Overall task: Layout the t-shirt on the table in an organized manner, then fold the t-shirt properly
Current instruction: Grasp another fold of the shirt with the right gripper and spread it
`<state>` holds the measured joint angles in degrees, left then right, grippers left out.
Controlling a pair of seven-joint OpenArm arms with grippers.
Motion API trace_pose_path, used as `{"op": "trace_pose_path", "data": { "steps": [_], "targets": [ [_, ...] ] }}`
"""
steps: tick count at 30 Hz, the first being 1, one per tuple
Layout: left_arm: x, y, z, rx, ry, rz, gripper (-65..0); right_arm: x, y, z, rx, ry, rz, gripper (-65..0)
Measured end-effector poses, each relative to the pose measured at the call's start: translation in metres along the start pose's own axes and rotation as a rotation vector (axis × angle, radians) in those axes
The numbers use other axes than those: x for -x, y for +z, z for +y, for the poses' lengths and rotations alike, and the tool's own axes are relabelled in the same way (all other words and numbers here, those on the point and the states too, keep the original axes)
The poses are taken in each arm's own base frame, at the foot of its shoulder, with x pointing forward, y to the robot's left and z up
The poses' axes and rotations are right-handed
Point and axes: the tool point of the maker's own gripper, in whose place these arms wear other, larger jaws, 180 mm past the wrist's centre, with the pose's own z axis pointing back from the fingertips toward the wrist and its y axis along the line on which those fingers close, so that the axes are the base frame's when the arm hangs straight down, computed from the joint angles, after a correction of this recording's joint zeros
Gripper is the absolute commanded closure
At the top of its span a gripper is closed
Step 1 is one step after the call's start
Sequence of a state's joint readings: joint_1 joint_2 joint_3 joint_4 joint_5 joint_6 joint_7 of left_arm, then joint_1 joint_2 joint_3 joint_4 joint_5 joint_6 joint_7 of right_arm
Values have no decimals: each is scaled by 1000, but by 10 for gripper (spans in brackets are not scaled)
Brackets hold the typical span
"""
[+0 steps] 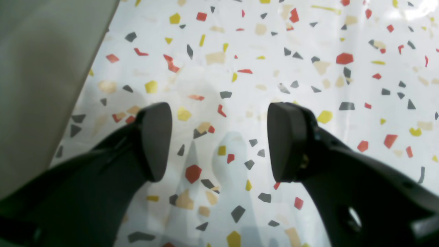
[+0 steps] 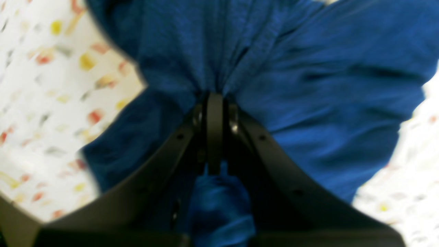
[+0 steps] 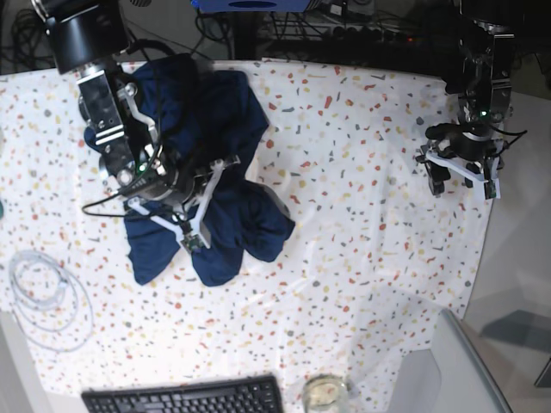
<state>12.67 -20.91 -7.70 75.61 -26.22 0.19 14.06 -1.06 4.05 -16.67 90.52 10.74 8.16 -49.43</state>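
Observation:
The dark navy t-shirt [image 3: 225, 112] lies crumpled in a heap on the left half of the table [image 3: 362, 224]. My right gripper [image 3: 188, 234] sits over the heap's lower middle. The right wrist view shows this gripper [image 2: 215, 103] shut on a bunched fold of the t-shirt [image 2: 308, 85], with cloth gathered between the fingers and pulled into radiating creases. My left gripper [image 3: 462, 186] hovers near the table's right edge, far from the shirt. In the left wrist view the left gripper [image 1: 219, 140] stands open over bare speckled table [image 1: 274, 51], with nothing between its pads.
A black keyboard [image 3: 185, 398] lies at the front edge, with a small glass [image 3: 325, 392] beside it. A coil of white cable [image 3: 43, 297] rests front left. The table's edge and grey floor [image 1: 41, 85] run close beside the left gripper.

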Motion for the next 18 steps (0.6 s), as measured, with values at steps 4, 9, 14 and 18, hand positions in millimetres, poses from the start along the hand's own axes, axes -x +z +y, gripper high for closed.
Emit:
{"op": "trace_pose_path", "data": {
  "steps": [4,9,14,18],
  "targets": [
    [-3,-1,-4,7,6,-8,-418,-2,23,38,-63,50,-69,0],
    [-10,-9,-33,69,-30,-14,-418,39,32,116,-227,160,-1,0],
    [-24,-18,-92,199,-78,-35,-418,67,22,145,-292,229,73,0],
    [-34,-21,-139,291,-100,-54,-418,85,18,142,-283,226,128,0]
  ]
}}
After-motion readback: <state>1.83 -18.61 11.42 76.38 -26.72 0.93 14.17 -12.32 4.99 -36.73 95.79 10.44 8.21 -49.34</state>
